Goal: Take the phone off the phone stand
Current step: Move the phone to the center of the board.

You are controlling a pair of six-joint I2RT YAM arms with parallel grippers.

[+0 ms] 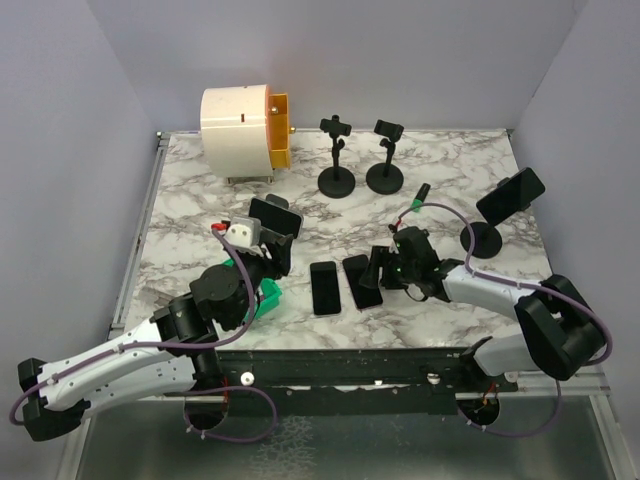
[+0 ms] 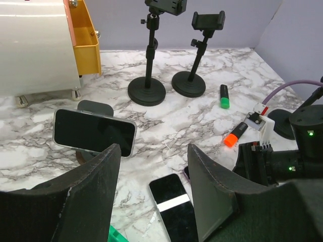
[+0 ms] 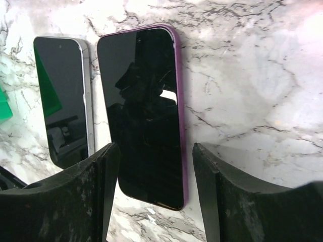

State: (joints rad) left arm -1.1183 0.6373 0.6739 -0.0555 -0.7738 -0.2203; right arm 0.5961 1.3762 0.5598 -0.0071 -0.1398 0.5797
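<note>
A dark phone [image 1: 275,214] sits sideways in a phone stand [image 2: 95,108] left of centre; in the left wrist view the phone [image 2: 94,132] is just ahead and to the left of my left gripper [image 2: 154,194]. That gripper [image 1: 277,252] is open and holds nothing. A second phone [image 1: 511,194] rests on a stand [image 1: 483,240] at the right. My right gripper [image 3: 154,171] is open and low over a purple-cased phone [image 3: 144,111] lying flat, with one finger on each side of its near end and a gap only on the right side. In the top view this gripper [image 1: 380,270] sits beside that phone [image 1: 361,281].
A silver-edged phone [image 3: 63,96] lies flat next to the purple one. Two empty stands [image 1: 336,152] [image 1: 386,152] are at the back, beside a white box with an orange drawer [image 1: 245,122]. A green open bin lies by the left arm. Two markers [image 2: 236,135] [image 2: 224,97] lie mid-table.
</note>
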